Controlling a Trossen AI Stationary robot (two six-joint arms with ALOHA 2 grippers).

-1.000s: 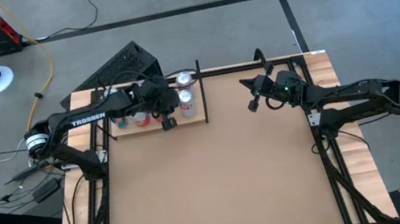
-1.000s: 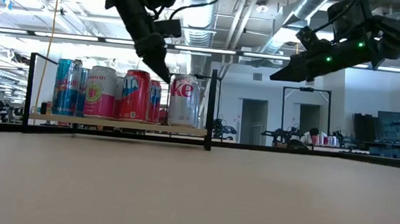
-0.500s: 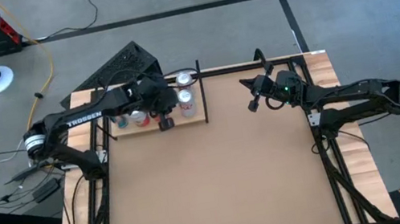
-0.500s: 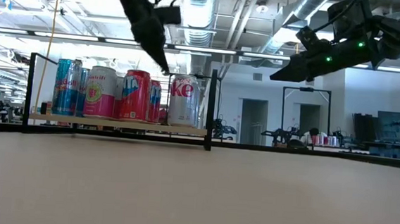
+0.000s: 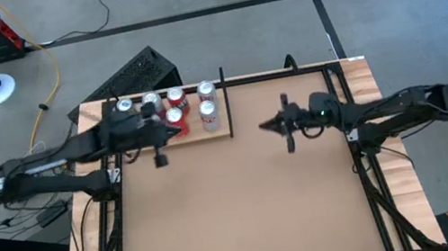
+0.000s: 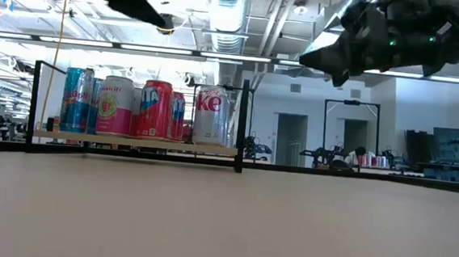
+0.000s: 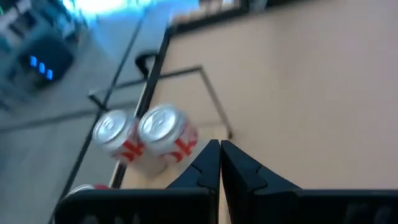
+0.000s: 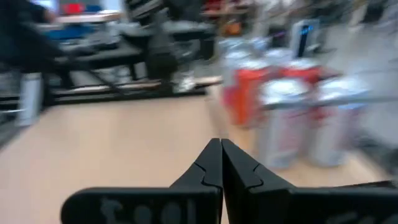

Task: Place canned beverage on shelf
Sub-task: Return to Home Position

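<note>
Hovering left end effector (image 7: 219, 149), pinched together, empty, by shelf (image 6: 131, 143) carrying soda cans (image 6: 156, 110); moving right end effector (image 8: 221, 148) likewise pinched, empty, above table (image 5: 248, 213).

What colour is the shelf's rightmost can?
The can is silver with red lettering; low view shows it best.

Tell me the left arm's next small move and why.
Probably draw the left gripper back from the shelf toward its own side, staying high. The cans all stand upright on the shelf, and this gripper is shut on nothing, hanging above the can tops. The right gripper, also shut and empty, is moving over the table right of the shelf.
</note>
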